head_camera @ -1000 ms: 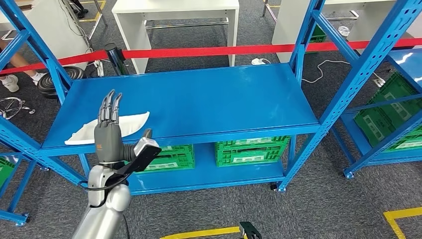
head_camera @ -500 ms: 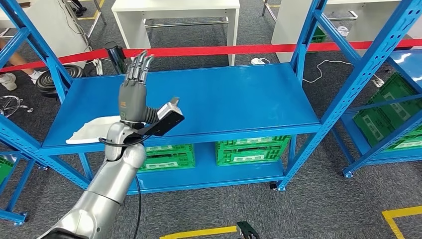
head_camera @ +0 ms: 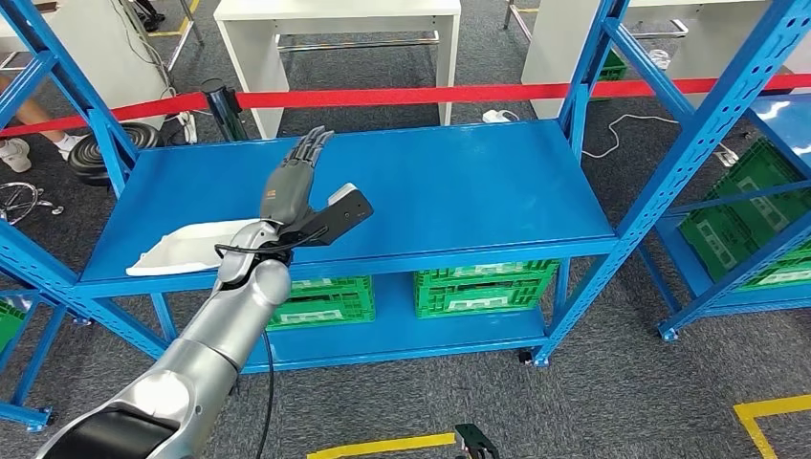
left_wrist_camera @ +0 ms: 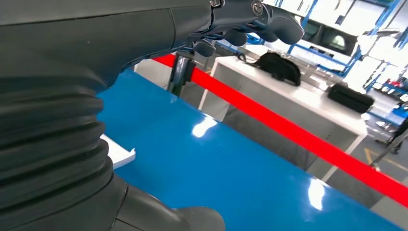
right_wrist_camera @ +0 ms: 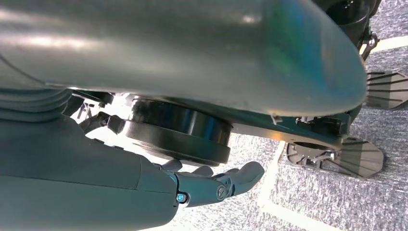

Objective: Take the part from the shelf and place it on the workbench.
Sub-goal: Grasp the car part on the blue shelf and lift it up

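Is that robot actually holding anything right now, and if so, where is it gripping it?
Nothing. The left hand is open above the shelf; the white part lies untouched.

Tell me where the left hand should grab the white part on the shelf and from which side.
Probably the long front edge of the white part, approached from the shelf's open front. It lies flat and shallow near the front-left corner, so fingers could slip under that rim. The left hand hovers open beside its right end.

The white part (head_camera: 182, 251) — near end hidden behind the left arm (head_camera: 225, 320).
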Tool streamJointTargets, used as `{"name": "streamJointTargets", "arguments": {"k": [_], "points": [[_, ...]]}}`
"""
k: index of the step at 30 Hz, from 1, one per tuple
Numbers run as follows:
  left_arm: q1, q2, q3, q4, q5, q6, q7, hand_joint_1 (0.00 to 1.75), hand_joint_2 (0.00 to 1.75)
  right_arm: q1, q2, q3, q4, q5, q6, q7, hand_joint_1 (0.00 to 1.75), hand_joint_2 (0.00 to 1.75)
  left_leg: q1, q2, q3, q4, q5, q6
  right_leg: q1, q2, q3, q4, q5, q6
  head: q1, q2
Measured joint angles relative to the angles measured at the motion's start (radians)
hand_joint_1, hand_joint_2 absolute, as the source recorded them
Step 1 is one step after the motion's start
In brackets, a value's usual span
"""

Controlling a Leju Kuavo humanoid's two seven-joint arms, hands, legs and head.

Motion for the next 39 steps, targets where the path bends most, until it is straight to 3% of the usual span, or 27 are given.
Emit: {"name": "streamJointTargets", "arguments": {"k": [6,22,39], "points": [[-0.001,0.022,0.000,0.035,-0.006,-0.021,0.085,0.00,1.75,0.000,0.000,0.001,0.000,0.001,0.000,0.000,0.00,0.00,0.000,0.000,0.000,0.000,0.000,0.000,0.000,0.000,0.000,0.000,0.000,0.000,0.000,0.000],[0.003,0.070,0.002,0.073,-0.004,-0.018,0.129,0.00,1.75,-0.001,0.000,0.003,0.000,0.001,-0.002,0.000,0.00,0.00,0.000,0.000,-0.001,0.000,0.000,0.000,0.000,0.000,0.000,0.000,0.000,0.001,0.000,0.000],[0.076,0.214,0.093,0.107,0.039,-0.010,0.200,0.00,1.75,-0.001,-0.008,0.003,0.000,-0.023,-0.033,0.002,0.00,0.00,0.000,0.000,-0.002,0.000,0.001,0.000,0.000,0.000,-0.001,0.001,0.000,0.000,0.000,0.000]]}}
